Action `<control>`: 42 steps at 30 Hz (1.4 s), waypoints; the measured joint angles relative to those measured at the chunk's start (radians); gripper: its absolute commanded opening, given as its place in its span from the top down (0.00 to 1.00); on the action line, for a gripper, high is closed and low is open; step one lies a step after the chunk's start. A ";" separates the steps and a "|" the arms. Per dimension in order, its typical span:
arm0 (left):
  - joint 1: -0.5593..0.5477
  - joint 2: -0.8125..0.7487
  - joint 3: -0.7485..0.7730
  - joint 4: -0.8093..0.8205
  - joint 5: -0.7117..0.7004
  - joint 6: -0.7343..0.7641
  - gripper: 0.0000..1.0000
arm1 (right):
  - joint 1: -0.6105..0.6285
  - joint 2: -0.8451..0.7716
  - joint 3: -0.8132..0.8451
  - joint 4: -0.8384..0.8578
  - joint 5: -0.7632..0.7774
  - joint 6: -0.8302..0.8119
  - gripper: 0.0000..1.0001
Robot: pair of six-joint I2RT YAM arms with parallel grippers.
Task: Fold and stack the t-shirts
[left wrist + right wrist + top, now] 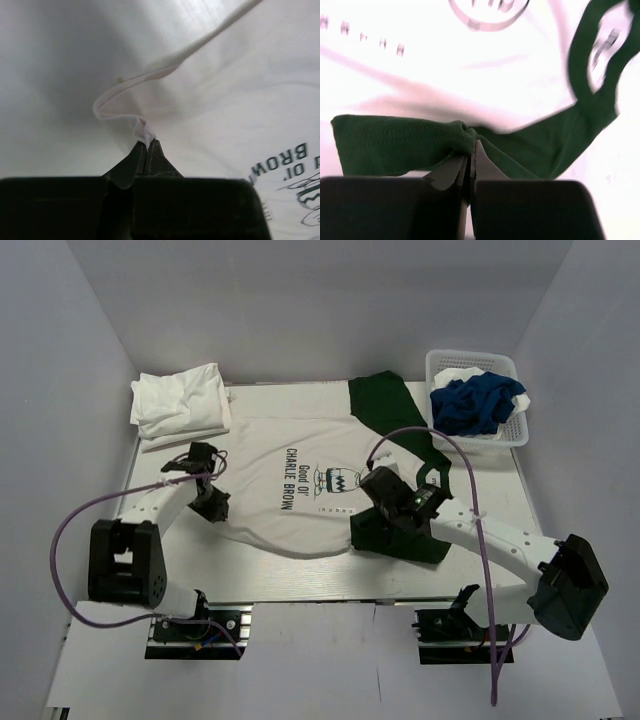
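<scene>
T-shirt point(300, 480), white body, green sleeves, black print

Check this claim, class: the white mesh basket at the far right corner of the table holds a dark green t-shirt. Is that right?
Not quite. The white mesh basket at the far right corner holds a royal blue t-shirt, not a dark green one. The top external view shows it.

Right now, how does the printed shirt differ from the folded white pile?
The printed shirt lies spread flat in the middle; the white pile sits folded at the far left corner. The printed shirt has black lettering and green sleeves; the white pile is plain. The left gripper and right gripper are shut on the printed shirt; nothing touches the white pile. Both are mainly white cloth.
</scene>
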 measured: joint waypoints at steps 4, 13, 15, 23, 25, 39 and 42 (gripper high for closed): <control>0.001 0.146 0.156 -0.031 -0.013 0.002 1.00 | -0.095 0.053 0.048 0.093 0.000 -0.105 1.00; 0.001 0.384 0.399 -0.093 -0.051 -0.013 1.00 | -0.265 0.183 0.167 0.228 -0.011 -0.273 1.00; 0.001 0.403 0.433 -0.104 -0.062 -0.028 1.00 | -0.284 0.246 0.208 0.250 -0.015 -0.304 1.00; 0.001 0.411 0.526 -0.082 -0.111 -0.062 1.00 | -0.355 0.328 0.299 0.288 -0.061 -0.380 1.00; 0.001 0.434 0.569 -0.079 -0.111 -0.060 1.00 | -0.371 0.348 0.334 0.304 -0.071 -0.391 1.00; 0.001 0.612 0.737 -0.047 -0.183 -0.078 0.60 | -0.452 0.652 0.577 0.286 -0.111 -0.411 0.10; 0.005 0.620 0.779 -0.083 -0.221 -0.089 0.15 | -0.462 0.748 0.696 0.239 -0.093 -0.405 0.10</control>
